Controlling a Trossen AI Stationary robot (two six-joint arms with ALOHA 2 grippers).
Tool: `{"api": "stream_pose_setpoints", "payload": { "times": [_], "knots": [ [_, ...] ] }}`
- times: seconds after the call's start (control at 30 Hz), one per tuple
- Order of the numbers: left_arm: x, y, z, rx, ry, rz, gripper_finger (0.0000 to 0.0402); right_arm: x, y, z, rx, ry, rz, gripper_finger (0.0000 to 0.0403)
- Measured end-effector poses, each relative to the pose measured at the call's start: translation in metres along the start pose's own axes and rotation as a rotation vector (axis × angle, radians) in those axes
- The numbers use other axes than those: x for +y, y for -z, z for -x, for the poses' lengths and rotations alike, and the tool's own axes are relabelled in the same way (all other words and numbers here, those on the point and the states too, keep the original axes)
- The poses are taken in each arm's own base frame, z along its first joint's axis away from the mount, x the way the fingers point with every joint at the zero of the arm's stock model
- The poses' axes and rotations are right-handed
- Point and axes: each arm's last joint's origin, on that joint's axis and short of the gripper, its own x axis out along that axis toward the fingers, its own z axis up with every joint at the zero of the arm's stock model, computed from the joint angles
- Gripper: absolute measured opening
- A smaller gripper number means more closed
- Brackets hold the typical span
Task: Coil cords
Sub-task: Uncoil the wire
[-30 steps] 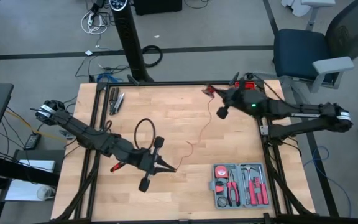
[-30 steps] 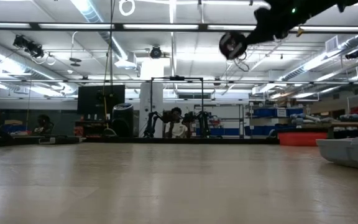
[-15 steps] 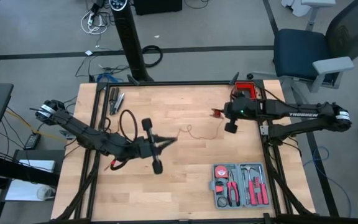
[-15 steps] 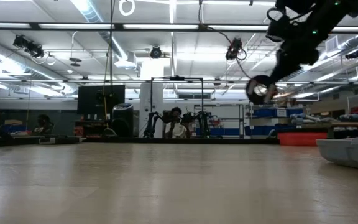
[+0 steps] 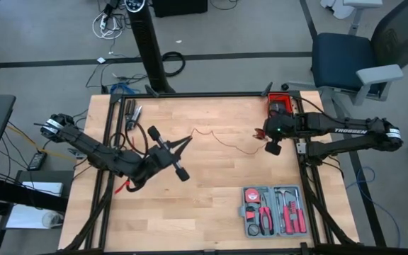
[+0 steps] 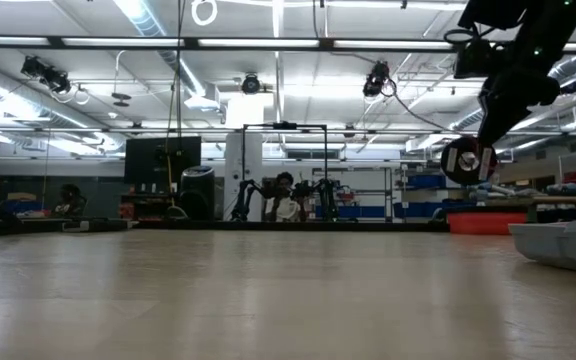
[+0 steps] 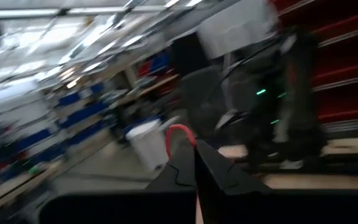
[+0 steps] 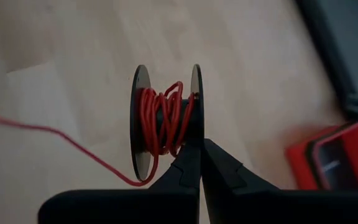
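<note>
Red cord (image 5: 222, 141) stretched across the table (image 5: 211, 191) from the left gripper (image 5: 188, 139), pinching its end, to the right gripper (image 8: 199, 160), clamping a spool (image 8: 165, 123).

We found the left wrist view smeared with blur, the red cord (image 7: 178, 131) a mere curl above the left hand (image 7: 196, 163).

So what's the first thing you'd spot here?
A thin red cord stretched across the wooden table between the two arms. The right gripper, by the table's right edge, is shut on a small spool wound with it; the left gripper pinches the other end.
</note>
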Motion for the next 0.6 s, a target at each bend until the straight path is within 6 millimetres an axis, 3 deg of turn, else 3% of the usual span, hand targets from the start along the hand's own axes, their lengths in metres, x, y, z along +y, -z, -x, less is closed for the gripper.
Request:
{"api": "stream_pose_setpoints", "payload": {
  "times": [0.2,0.4,0.6],
  "knots": [
    [0.001,-0.002,0.002,0.008,-0.03,0.029,0.0,0.003,-0.001,-0.005,0.038,-0.041,-0.033,0.0],
    [0.002,-0.01,0.009,-0.033,-0.026,0.066,0.0,-0.001,-0.005,-0.024,0.144,-0.007,-0.162,0.0001],
    [0.002,-0.016,0.02,-0.032,-0.05,0.03,0.0,0.001,-0.006,-0.037,0.222,-0.072,-0.168,0.0002]
  ]
}}
